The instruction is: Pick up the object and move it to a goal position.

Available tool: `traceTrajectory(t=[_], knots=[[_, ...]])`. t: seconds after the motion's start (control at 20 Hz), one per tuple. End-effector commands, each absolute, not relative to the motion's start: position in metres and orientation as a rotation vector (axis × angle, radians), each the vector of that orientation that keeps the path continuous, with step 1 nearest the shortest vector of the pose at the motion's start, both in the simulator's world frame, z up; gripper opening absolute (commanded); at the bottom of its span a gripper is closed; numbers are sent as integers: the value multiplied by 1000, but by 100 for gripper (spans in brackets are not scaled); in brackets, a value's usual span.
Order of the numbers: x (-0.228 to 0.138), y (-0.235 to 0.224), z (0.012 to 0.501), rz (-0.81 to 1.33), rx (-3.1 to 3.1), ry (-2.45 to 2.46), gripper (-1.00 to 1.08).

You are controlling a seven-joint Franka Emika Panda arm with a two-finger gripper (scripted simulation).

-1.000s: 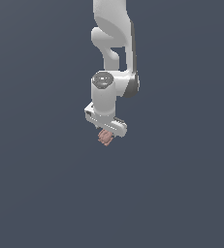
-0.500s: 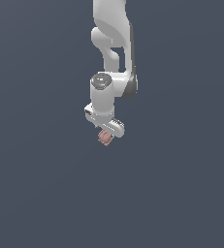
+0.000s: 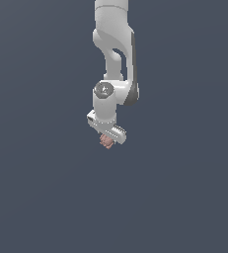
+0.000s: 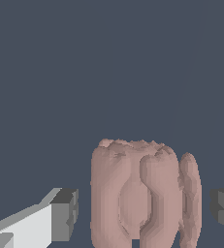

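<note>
The object [image 3: 106, 143] is a small lumpy pinkish-brown thing that shows just under the white hand of my gripper [image 3: 107, 138] in the exterior view. In the wrist view the object [image 4: 133, 193] fills the space between the two dark finger pads [image 4: 65, 213]. A narrow gap shows between it and the pad on each side. The gripper [image 4: 145, 209] is open around the object, with the jaws straddling it and not touching it. The object's lower part is cut off by the frame edge in the wrist view.
A plain dark grey-blue surface surrounds the arm on all sides in both views. The white arm [image 3: 113, 44] comes down from the top of the exterior view.
The arm's wrist and hand have come down slightly over the object. The object has stayed where it was.
</note>
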State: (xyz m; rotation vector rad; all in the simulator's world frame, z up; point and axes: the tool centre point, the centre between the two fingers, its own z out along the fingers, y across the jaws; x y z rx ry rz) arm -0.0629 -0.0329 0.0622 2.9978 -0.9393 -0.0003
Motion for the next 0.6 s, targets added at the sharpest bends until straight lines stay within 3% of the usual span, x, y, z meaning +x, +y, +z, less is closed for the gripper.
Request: traceTrajectory(t=[0.0,0.3,0.35,0.55], knots=[[-63,-33,51,0,2997,-941,100],[-63,-33,41,0,2997,-942,100],[-63,-33,41,0,2997,-942,-100],[-63,-33,41,0,2997,-942,-100]])
